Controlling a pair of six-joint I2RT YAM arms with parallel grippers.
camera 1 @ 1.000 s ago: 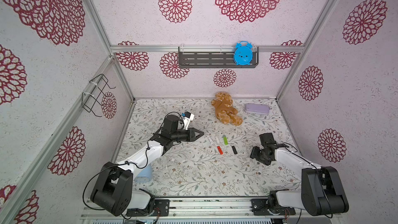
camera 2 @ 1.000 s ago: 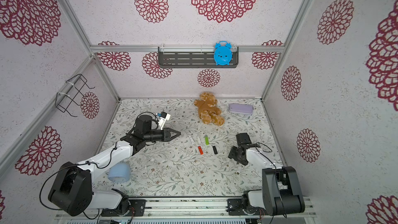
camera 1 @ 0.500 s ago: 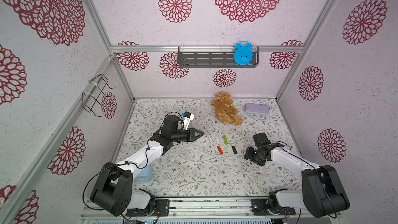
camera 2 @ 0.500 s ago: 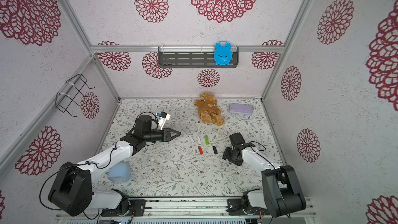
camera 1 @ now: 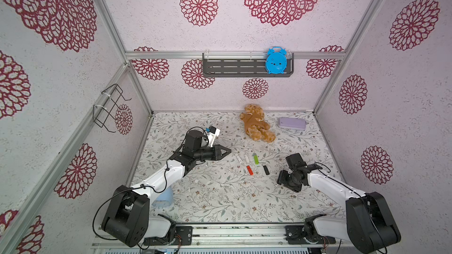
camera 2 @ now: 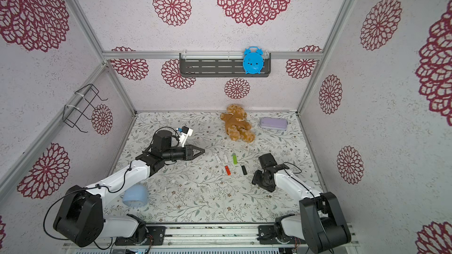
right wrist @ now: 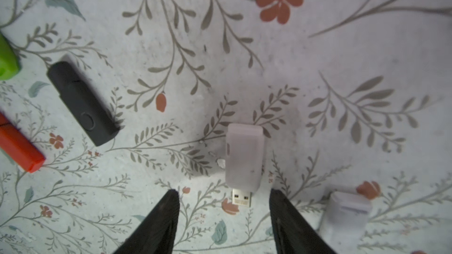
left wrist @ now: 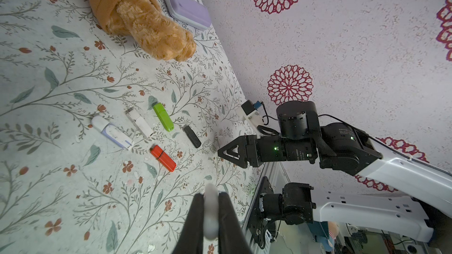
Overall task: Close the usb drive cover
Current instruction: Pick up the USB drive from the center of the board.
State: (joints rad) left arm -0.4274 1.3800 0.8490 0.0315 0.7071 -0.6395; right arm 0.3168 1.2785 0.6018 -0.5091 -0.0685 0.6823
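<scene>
A white usb drive (right wrist: 244, 157) lies flat on the floral table (right wrist: 269, 45), its metal plug (right wrist: 241, 197) bare and pointing toward my right gripper (right wrist: 223, 193). That gripper is open, one finger on each side of the plug end, touching nothing. A loose white cover (right wrist: 346, 213) lies just beside the drive. In both top views the right gripper (camera 1: 282, 182) points down and hides this drive. My left gripper (left wrist: 210, 195) is shut on a small white rounded piece (left wrist: 210, 213), blurred, held above the table left of the drives (camera 1: 230, 151).
Several other drives lie in a group: white-and-purple (left wrist: 112, 131), white (left wrist: 139, 123), green (camera 1: 255, 159), red (camera 1: 249, 170), black (camera 1: 266, 169). A teddy bear (camera 1: 256, 123) and a purple case (camera 1: 292, 123) lie at the back. A pale blue object (camera 1: 163, 196) sits by the left arm.
The right arm has moved left toward the group of drives, its gripper still open. The left arm and its grip have not moved.
</scene>
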